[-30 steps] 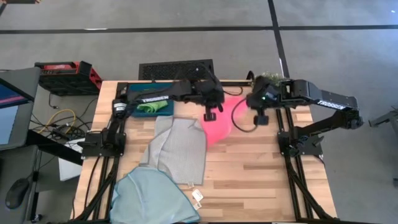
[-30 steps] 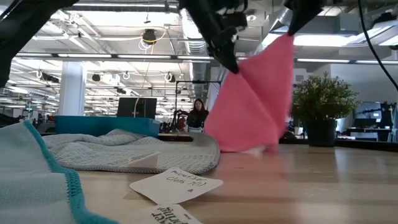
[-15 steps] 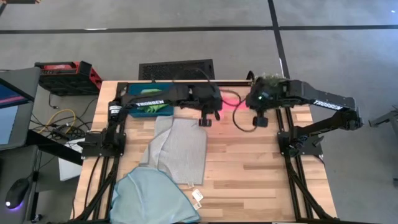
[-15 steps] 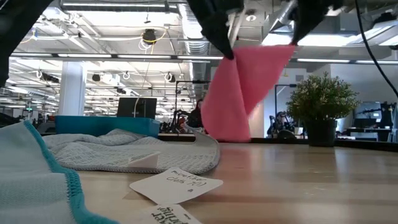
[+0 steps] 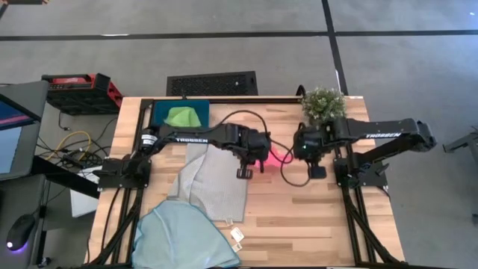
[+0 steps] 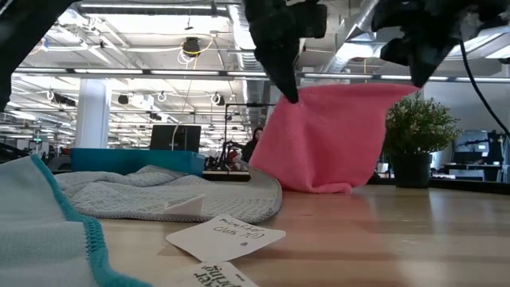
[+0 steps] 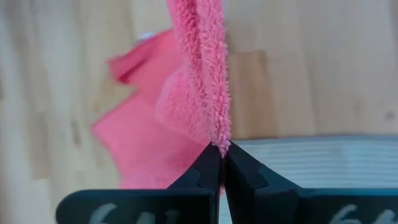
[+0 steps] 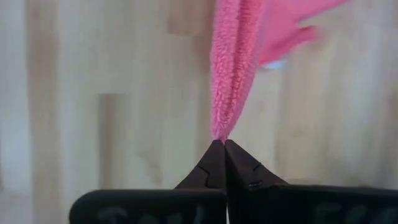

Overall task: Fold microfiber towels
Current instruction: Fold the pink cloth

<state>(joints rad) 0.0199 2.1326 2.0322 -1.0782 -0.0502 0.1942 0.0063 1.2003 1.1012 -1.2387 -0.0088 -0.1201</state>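
Pink towel (image 6: 323, 139) hangs in the air between the two arms over the middle of the wooden table (image 5: 314, 217), stretched along its top edge and draping down until its lower hem meets the tabletop in the low view. Left gripper (image 7: 222, 152) is pinched tight on one upper corner of the pink towel; its fingers (image 7: 205, 171) meet with only the pile of the cloth between them. Right gripper (image 8: 222, 144) is likewise clamped on the opposite upper corner, fingers (image 8: 239, 168) pressed together on the fabric. From above only a small patch of pink shows between the two wrists, just beside the grey towel (image 5: 216, 179), which lies spread and rumpled on the table's left half. Light blue towel (image 5: 183, 235) lies bunched at the near left edge, overlapping the grey one's near corner. Green towel (image 5: 182, 117) sits in the teal tray (image 5: 158, 113) at the far left corner. Potted plant (image 5: 323, 101) stands at the far edge, near the right arm. Two paper tags (image 5: 237, 237) lie near the blue towel.
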